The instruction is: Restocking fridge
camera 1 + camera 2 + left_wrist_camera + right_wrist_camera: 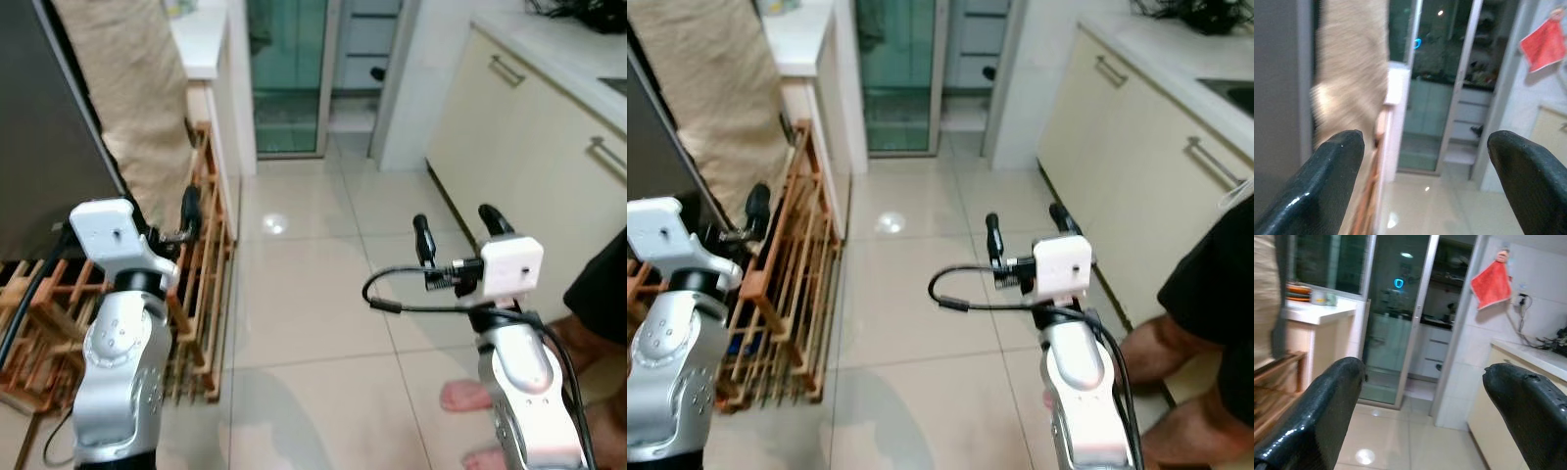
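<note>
The kitchen had a pale, glossy tiled floor [313,294] running back to a sliding glass door [286,73] at the far end. Cream cabinets [529,147] under a white countertop [563,49] lined the robot's right side, with metal handles on the doors. On its left stood a wooden slatted rack [201,284] on the floor, beside a white counter [201,34] and a beige cloth [132,98] hanging down against a dark grey appliance panel [44,137], which might have been the fridge, though I could not tell for certain. A red cloth [1492,284] hung on the white tiled wall near the door, with cables on the counter below it.

The left gripper [186,220] was raised at the left, over the rack, its fingers [1337,171] spread apart and holding nothing. The right gripper [456,230] was raised at the right over the bare floor, its fingers [1327,411] likewise spread wide and empty, with a black cable [411,294] looping from its wrist.

A person in dark clothing [1215,284] stood at the right edge by the cabinets, bare feet [470,397] on the tiles just beside the right arm.
</note>
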### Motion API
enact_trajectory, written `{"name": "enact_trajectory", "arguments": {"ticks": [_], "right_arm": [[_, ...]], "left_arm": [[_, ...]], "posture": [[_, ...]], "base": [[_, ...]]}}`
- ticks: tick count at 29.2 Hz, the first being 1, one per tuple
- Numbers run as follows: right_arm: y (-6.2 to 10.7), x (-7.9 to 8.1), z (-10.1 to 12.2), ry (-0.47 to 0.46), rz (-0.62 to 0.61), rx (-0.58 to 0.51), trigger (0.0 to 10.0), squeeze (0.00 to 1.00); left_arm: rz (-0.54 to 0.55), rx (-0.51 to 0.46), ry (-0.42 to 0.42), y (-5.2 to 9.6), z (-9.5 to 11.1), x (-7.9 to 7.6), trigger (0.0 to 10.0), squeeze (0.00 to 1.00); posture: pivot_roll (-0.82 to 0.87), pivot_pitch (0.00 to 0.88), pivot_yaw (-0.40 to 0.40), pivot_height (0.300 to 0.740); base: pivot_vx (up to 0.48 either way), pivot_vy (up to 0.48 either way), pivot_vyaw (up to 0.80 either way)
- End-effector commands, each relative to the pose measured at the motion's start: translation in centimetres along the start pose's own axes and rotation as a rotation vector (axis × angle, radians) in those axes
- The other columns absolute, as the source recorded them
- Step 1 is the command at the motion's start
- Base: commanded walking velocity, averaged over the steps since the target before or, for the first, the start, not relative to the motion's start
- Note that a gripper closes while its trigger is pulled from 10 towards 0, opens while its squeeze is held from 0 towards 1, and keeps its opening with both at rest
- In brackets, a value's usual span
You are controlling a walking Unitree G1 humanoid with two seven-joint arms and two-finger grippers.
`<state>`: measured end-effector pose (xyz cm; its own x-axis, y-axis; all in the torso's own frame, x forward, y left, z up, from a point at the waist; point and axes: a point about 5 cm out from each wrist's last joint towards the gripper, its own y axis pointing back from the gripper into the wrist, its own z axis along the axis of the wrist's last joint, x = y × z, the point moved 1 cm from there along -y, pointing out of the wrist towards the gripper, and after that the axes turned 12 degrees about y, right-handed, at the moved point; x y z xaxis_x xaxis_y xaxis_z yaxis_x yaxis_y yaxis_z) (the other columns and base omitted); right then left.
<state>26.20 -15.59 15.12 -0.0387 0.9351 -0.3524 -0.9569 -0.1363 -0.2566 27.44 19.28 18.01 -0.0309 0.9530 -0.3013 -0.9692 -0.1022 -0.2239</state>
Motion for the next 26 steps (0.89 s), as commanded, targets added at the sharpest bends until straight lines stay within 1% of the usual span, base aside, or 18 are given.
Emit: {"name": "enact_trajectory", "arguments": {"ticks": [1,4,7,8,9,10,12,15,16,19,22,24,25,26], "right_arm": [[-0.3,0.0,-0.9,-0.004,-0.012,0.046,10.0,0.0],[-0.3,0.3,-1.1,-0.009,0.006,0.059,10.0,0.0],[-0.4,0.6,-1.3,-0.014,0.021,0.067,10.0,0.0],[-0.5,0.7,-1.4,-0.015,0.026,0.069,10.0,0.0],[-0.5,0.7,-1.4,-0.015,0.026,0.069,10.0,0.0],[-0.8,0.8,-1.6,-0.021,0.034,0.075,10.0,0.0],[-1.0,0.9,-1.7,-0.026,0.038,0.079,10.0,0.0],[-1.3,0.9,-1.8,-0.026,0.042,0.083,10.0,0.0],[-1.3,1.0,-1.9,-0.023,0.048,0.084,10.0,0.0],[-1.4,1.2,-1.9,-0.019,0.06,0.086,10.0,0.0],[-1.5,1.4,-2.0,-0.018,0.068,0.089,10.0,0.0],[-1.5,1.5,-2.3,-0.012,0.072,0.101,10.0,0.0],[-1.5,1.6,-2.4,-0.016,0.072,0.103,10.0,0.0],[-1.5,1.7,-2.6,-0.024,0.074,0.11,10.0,0.0]], "left_arm": [[0.028,0.013,0.001,-0.6,-0.1,0.0,10.0,0.0],[0.048,0.008,0.009,-1.1,0.1,0.1,10.0,0.0],[0.078,-0.001,0.001,-1.3,0.3,0.2,10.0,0.0],[0.092,-0.012,-0.02,-1.3,0.4,0.3,10.0,0.0],[0.092,-0.012,-0.02,-1.3,0.4,0.3,10.0,0.0],[0.128,-0.018,-0.05,-1.6,0.6,0.9,10.0,0.0],[0.148,-0.025,-0.056,-1.9,0.9,1.2,10.0,0.0],[0.156,-0.049,-0.06,-2.2,1.5,1.3,10.0,0.0],[0.153,-0.065,-0.061,-2.3,1.9,1.2,10.0,0.0],[0.145,-0.078,-0.073,-2.4,2.2,1.0,10.0,0.0],[0.142,-0.084,-0.088,-2.5,2.3,0.8,10.0,0.0],[0.136,-0.064,-0.113,-3.1,2.0,0.6,10.0,0.0],[0.127,-0.046,-0.112,-3.4,1.6,0.3,10.0,0.0],[0.114,-0.02,-0.126,-4.0,1.2,-0.3,10.0,0.0]], "posture": [[-0.1,0.0,-0.002,0.74],[-0.1,0.0,0.001,0.74],[-0.1,0.0,0.002,0.74],[-0.1,0.0,0.002,0.74],[-0.1,0.0,0.002,0.74],[-0.09,0.0,0.0,0.74],[-0.09,0.0,-0.002,0.74],[-0.09,0.0,-0.002,0.74],[-0.09,0.0,-0.003,0.74],[-0.09,0.0,-0.005,0.74],[-0.09,0.0,-0.005,0.74],[-0.08,0.0,-0.004,0.74],[-0.08,0.0,-0.003,0.74],[-0.08,0.0,0.001,0.74]], "base": [[0.48,0.0,0.0],[0.444,0.0,0.0],[0.32,0.353,0.0],[0.0,0.0,0.0],[0.0,0.0,0.0],[0.0,0.0,0.0],[0.0,0.0,0.0],[0.0,0.0,0.0],[0.0,0.0,0.0],[0.0,0.0,0.0],[0.0,0.0,0.58],[0.0,0.0,0.72],[0.0,0.0,0.68],[0.0,0.0,0.0]]}}
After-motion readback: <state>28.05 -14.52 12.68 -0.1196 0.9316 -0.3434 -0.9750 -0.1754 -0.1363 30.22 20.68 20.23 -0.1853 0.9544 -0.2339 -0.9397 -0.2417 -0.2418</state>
